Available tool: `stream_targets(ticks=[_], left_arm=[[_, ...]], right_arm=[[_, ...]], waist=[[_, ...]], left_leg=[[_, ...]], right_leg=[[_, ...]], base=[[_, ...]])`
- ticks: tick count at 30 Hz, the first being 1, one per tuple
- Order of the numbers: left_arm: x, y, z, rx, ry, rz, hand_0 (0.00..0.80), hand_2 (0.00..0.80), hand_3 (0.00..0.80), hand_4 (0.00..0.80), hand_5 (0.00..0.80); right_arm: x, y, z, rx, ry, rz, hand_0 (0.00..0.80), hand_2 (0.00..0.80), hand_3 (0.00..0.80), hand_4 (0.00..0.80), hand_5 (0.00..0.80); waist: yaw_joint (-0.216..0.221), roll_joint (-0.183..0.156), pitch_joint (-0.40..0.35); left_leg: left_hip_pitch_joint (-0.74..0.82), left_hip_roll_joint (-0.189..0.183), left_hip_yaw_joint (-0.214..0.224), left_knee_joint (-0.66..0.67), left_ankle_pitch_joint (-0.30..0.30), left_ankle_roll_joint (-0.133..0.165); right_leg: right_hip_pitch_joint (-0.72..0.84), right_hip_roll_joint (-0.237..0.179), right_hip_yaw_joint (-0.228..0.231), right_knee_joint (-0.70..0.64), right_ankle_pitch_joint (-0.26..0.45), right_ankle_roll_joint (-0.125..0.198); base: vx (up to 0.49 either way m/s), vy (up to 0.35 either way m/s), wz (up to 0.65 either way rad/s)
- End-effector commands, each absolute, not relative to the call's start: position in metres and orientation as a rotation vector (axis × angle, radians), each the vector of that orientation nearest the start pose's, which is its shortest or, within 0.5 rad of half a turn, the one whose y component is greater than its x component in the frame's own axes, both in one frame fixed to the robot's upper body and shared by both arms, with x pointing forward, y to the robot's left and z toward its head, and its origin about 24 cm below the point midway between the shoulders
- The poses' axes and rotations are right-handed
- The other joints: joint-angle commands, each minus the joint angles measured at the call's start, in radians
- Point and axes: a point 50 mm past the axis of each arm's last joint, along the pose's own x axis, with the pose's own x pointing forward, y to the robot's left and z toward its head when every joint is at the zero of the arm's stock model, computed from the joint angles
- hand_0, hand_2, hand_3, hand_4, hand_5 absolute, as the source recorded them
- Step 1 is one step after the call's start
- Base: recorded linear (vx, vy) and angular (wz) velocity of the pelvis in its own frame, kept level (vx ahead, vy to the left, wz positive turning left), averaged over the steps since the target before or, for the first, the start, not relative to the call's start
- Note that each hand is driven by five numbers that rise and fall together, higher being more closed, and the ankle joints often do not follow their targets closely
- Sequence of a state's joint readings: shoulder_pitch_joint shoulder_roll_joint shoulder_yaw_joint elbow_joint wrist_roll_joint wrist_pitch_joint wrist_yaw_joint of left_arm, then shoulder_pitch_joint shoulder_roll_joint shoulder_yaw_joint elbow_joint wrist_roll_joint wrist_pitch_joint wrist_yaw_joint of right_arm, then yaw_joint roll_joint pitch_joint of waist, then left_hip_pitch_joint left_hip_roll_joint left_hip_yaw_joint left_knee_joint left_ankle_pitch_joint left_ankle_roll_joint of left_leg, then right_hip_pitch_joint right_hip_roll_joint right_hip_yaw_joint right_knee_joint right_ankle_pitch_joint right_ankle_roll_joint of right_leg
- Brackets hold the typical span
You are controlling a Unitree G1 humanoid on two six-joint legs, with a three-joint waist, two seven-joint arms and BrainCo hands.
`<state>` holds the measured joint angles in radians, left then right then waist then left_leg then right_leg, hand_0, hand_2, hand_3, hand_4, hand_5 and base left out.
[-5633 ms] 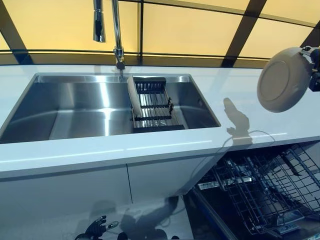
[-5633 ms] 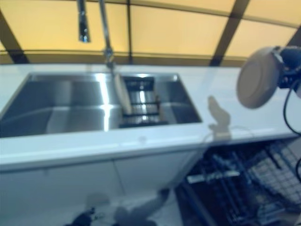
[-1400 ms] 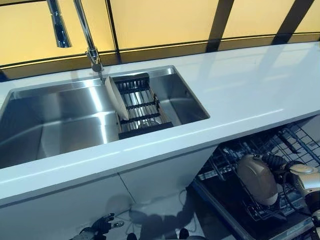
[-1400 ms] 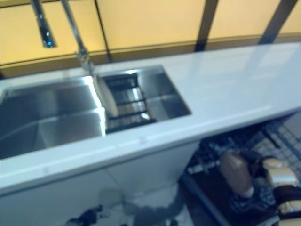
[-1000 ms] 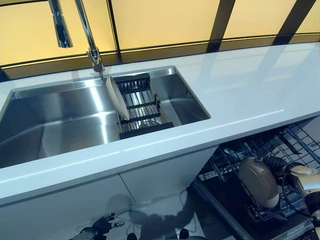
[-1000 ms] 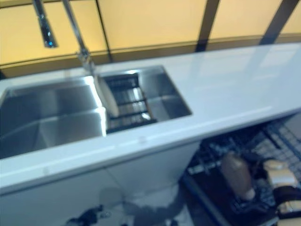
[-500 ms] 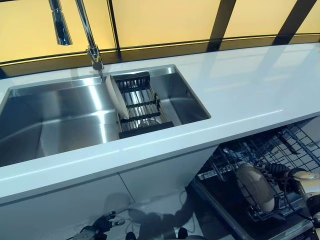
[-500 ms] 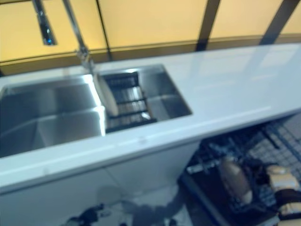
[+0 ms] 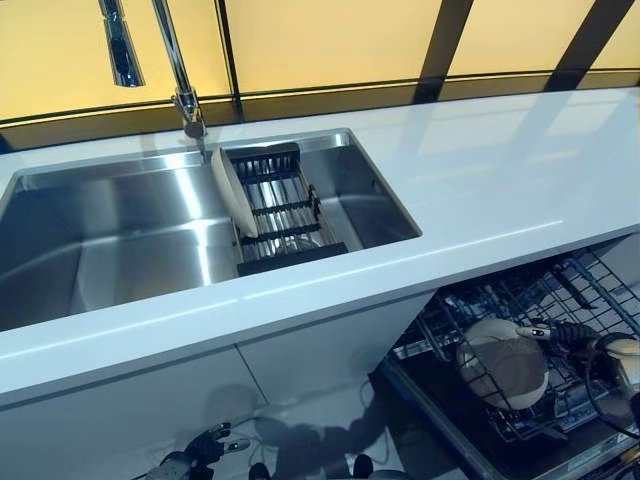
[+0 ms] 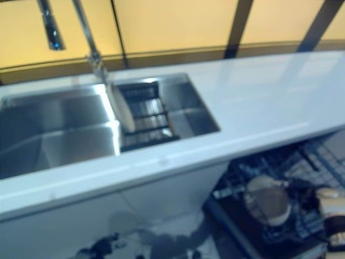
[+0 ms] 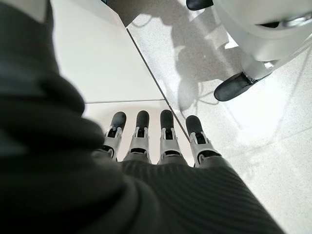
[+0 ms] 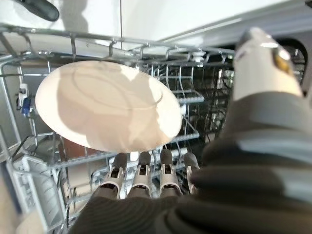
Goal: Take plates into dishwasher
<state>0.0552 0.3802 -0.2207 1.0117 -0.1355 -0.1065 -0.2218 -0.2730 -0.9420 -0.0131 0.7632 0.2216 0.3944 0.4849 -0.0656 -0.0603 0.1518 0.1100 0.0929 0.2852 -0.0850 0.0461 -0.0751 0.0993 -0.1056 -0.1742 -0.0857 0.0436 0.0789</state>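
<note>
Your right hand point(image 12: 146, 183) just beside the plate's point(image 12: 109, 107) rim, fingers straight, plate resting in the dishwasher rack point(image 9: 560, 300), left hand point(image 11: 156, 141) relaxed open by the floor point(image 11: 263, 122)

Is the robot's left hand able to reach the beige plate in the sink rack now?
Probably not: the left hand hangs low by the floor, below the white counter, far from the beige plate.

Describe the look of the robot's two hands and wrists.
Both hands look alike. The left hand and the right hand each have a row of silver fingers with rounded dark tips. A dark ribbed cover wraps the back of each hand and its wrist.
</note>
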Motion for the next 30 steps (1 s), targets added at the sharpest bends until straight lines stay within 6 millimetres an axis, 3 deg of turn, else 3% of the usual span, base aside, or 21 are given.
stream_targets(ticks=[1,5,8,15,22,27,30], left_arm=[[0.139,0.267,-0.123,0.240,0.924,-0.109,0.000,0.000,0.000,0.000,0.000],[0.140,0.270,-0.123,0.241,0.925,-0.093,0.000,0.000,0.000,0.000,0.000],[0.138,0.271,-0.123,0.236,0.925,-0.083,0.000,0.000,0.000,0.000,0.000],[0.135,0.275,-0.123,0.227,0.929,-0.058,0.000,0.000,0.000,0.000,0.000],[0.130,0.277,-0.124,0.220,0.936,-0.041,0.000,0.000,0.000,0.000,0.000],[0.126,0.276,-0.126,0.206,0.941,-0.033,0.000,0.000,0.000,0.000,0.000],[0.125,0.275,-0.127,0.199,0.941,-0.027,0.000,0.000,0.000,0.000,0.000]], right_arm=[[0.237,-0.439,0.111,-0.379,0.720,-0.270,0.000,0.000,0.000,0.000,0.000],[0.230,-0.458,0.144,-0.358,0.671,-0.379,0.000,0.000,0.000,0.000,0.000],[0.220,-0.477,0.185,-0.353,0.589,-0.501,0.000,0.000,0.000,0.000,0.000],[0.219,-0.484,0.255,-0.390,0.370,-0.672,0.000,0.000,0.000,0.000,0.000],[0.236,-0.464,0.319,-0.551,0.174,-0.703,0.000,0.000,0.000,0.000,0.000],[0.257,-0.426,0.372,-0.899,-0.056,-0.693,0.000,0.000,0.000,0.000,0.000],[0.267,-0.402,0.388,-1.035,-0.144,-0.651,0.000,0.000,0.000,0.000,0.000]], waist=[[0.022,-0.056,-0.011],[0.018,-0.065,-0.013],[0.021,-0.072,-0.020],[0.031,-0.079,-0.031],[0.055,-0.085,-0.041],[0.078,-0.087,-0.052],[0.090,-0.088,-0.055]], left_leg=[[0.063,0.034,-0.022,0.032,-0.110,0.030],[0.067,0.035,-0.022,0.029,-0.109,0.031],[0.068,0.035,-0.026,0.025,-0.106,0.030],[0.067,0.034,-0.038,0.018,-0.099,0.028],[0.057,0.027,-0.061,0.012,-0.088,0.021],[0.045,0.022,-0.086,0.008,-0.081,0.018],[0.040,0.020,-0.099,0.007,-0.078,0.017]], right_leg=[[-0.069,-0.052,-0.007,0.043,0.047,0.089],[-0.065,-0.048,-0.005,0.043,0.048,0.089],[-0.057,-0.043,-0.006,0.040,0.047,0.087],[-0.045,-0.040,-0.014,0.038,0.042,0.085],[-0.028,-0.041,-0.031,0.027,0.037,0.082],[-0.013,-0.044,-0.055,0.014,0.031,0.079],[-0.009,-0.046,-0.066,0.010,0.031,0.081]], base=[[0.000,0.000,0.00],[0.000,0.000,0.00],[0.000,0.000,0.00],[0.000,0.000,0.00],[0.001,0.018,0.03],[0.018,0.034,0.06],[0.029,0.011,0.17]])
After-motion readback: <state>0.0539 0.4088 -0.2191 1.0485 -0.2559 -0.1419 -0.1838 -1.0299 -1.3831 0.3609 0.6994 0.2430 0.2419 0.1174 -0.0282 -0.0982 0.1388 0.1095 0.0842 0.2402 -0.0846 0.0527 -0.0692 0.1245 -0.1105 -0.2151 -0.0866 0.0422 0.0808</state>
